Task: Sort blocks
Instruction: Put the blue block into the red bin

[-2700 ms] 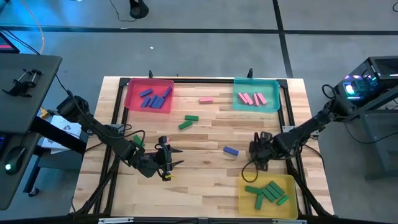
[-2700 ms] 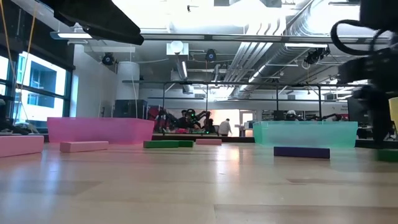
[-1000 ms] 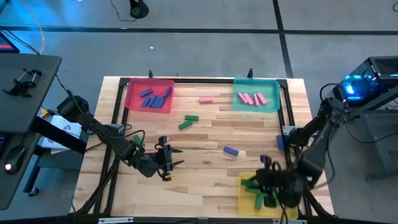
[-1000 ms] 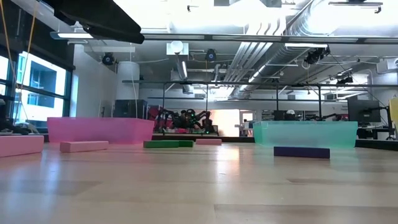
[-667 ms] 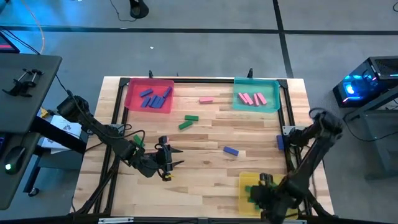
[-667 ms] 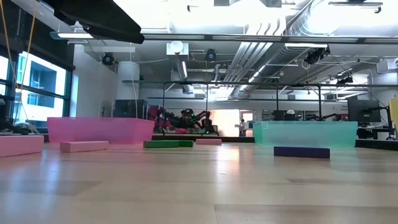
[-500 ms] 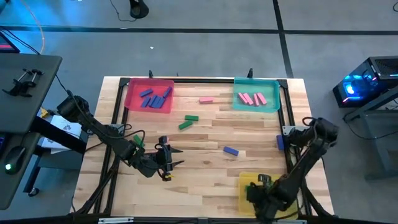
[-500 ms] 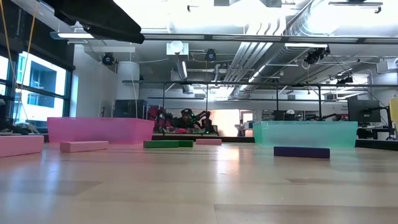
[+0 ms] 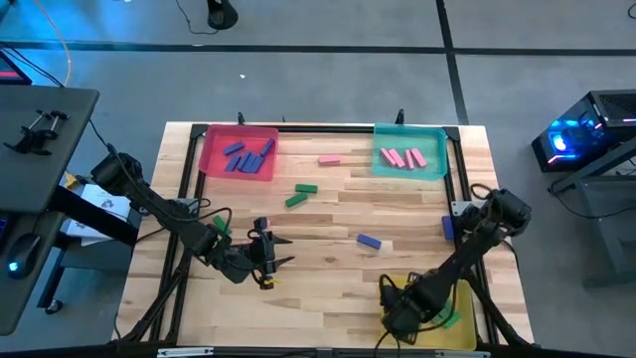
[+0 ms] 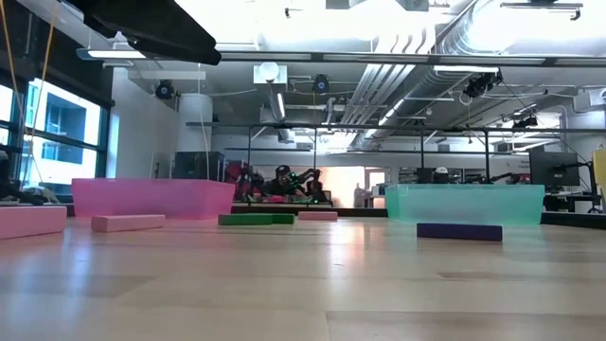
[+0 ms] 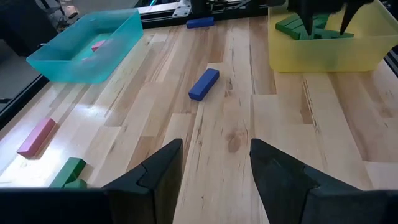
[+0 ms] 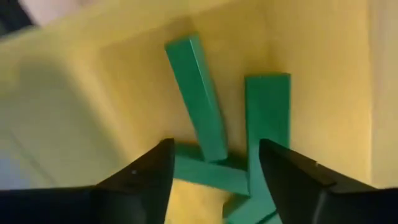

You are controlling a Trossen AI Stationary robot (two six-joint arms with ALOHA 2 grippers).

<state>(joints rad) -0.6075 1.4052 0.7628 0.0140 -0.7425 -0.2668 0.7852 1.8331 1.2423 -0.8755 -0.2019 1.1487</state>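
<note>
My right gripper hangs open, pointing down into the yellow tray. Its fingers stand just above several green blocks piled in the tray and touch none of them. My left gripper waits open above the bare table at the near left. A loose blue block, two green blocks and a pink block lie flat on the table. Blue blocks lie in the pink tray, pink blocks in the teal tray.
Another blue block lies by the black frame rail at the table's right edge. The black frame runs around the table. Bare wood lies between the two grippers and in the table's middle. The low view shows the trays and loose blocks, and part of my left gripper.
My right gripper has swung toward the table's near edge, over the yellow tray. It has tipped from a slant to pointing nearly straight down, and now hangs low over the green blocks.
</note>
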